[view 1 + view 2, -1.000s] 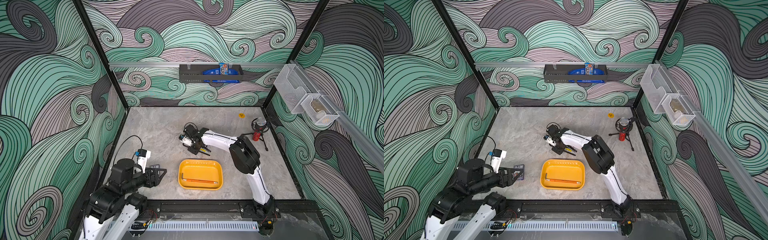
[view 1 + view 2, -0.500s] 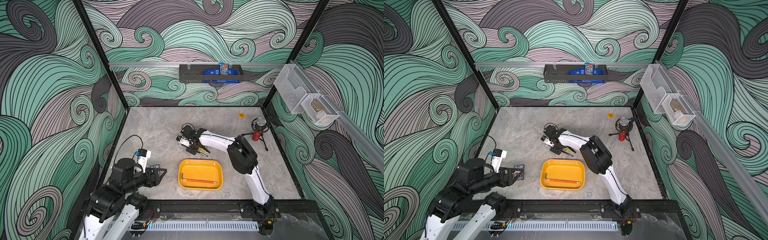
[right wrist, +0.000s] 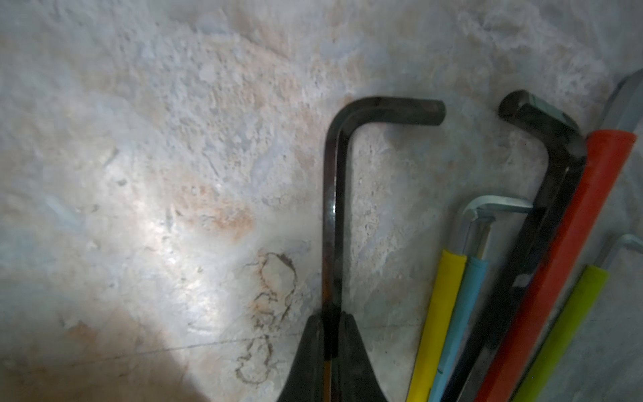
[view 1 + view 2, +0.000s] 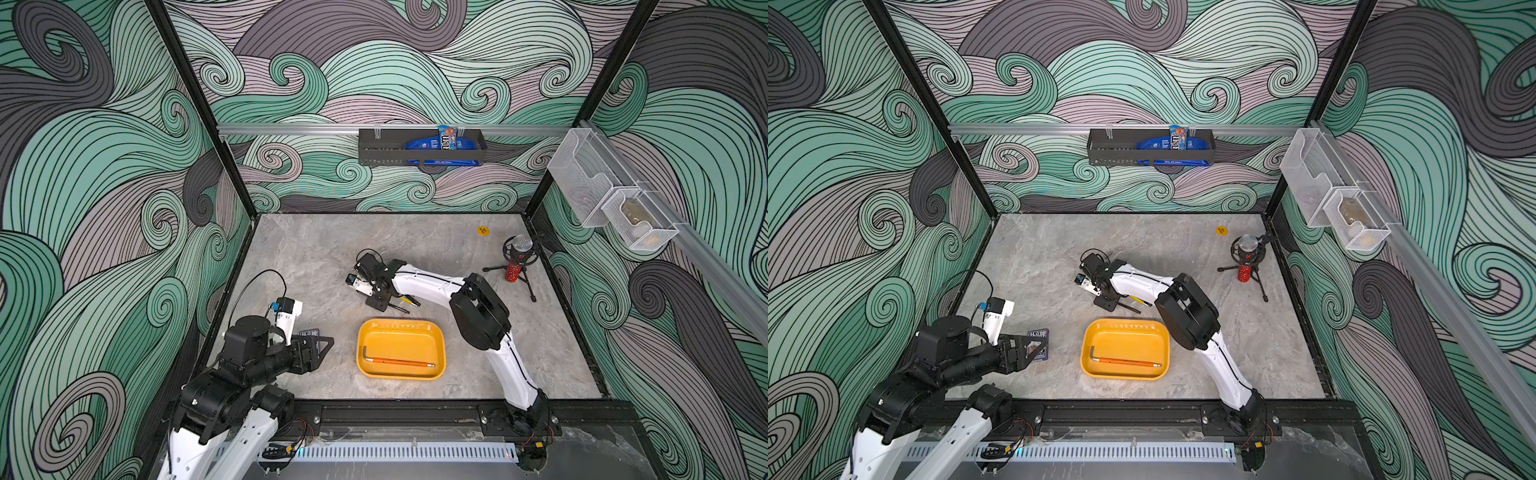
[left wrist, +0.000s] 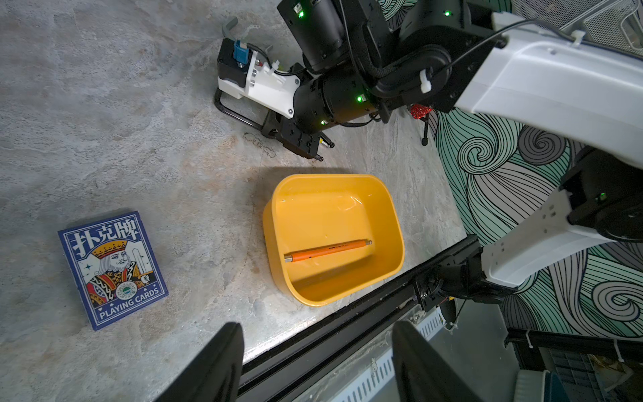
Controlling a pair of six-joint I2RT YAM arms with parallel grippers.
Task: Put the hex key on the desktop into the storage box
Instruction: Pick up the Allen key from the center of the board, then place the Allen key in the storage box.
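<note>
My right gripper point(image 3: 330, 334) is shut on the long shank of a black L-shaped hex key point(image 3: 332, 209) that lies on the grey marbled desktop point(image 4: 316, 249). In both top views this gripper point(image 4: 380, 305) point(image 4: 1108, 305) sits low on the desktop, just behind the storage box point(image 4: 436, 336). The yellow-orange storage box point(image 5: 393, 222) holds an orange-sleeved hex key point(image 5: 327, 250). Several more hex keys point(image 3: 449, 313) lie close beside the held one. My left gripper point(image 5: 316, 362) hangs open and empty over the front rail, left of the storage box.
A blue playing-card box point(image 5: 111, 269) lies on the desktop by my left gripper point(image 4: 320, 345). A red microphone on a tripod point(image 4: 517, 262) stands at the back right. A black wall basket point(image 4: 419, 145) and white mesh bins point(image 4: 611, 203) hang on the walls.
My right gripper has closed on the black hex key and its wrist has shifted slightly left. The left arm has not moved.
</note>
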